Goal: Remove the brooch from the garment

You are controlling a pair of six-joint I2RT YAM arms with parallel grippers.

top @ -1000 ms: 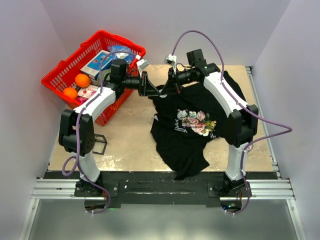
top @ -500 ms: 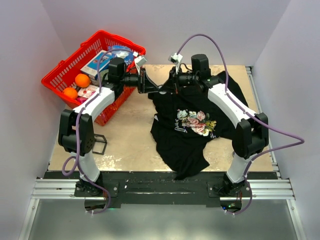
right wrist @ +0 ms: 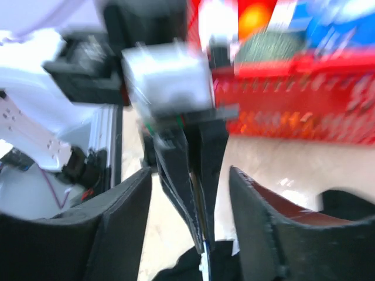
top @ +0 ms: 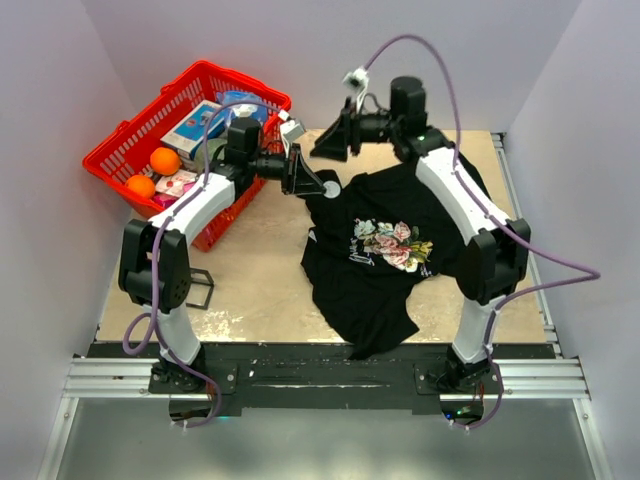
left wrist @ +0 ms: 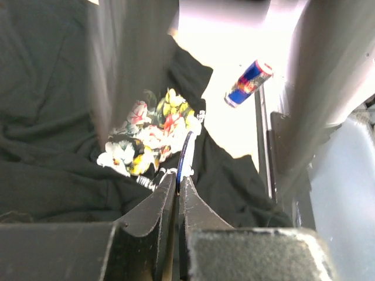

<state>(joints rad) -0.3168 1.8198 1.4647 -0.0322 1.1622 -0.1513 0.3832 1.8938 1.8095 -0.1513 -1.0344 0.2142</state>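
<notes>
The garment, a black T-shirt with a floral print, lies crumpled on the table and fills the left wrist view. My left gripper is shut on the brooch, a thin blue-rimmed disc seen edge-on just past its fingertips, in the air above the shirt. The brooch does not touch the cloth. My right gripper hangs open above, holding nothing. In its view the left gripper's shut fingers and the brooch show between its jaws.
A red basket with oranges and boxes stands at the back left, just behind the left arm. A blue-and-silver drink can lies on the table beyond the shirt. The table's right edge rail runs close to the shirt.
The right gripper has opened and lifted up and back from the brooch. The left gripper stays shut on the brooch and has shifted slightly right.
</notes>
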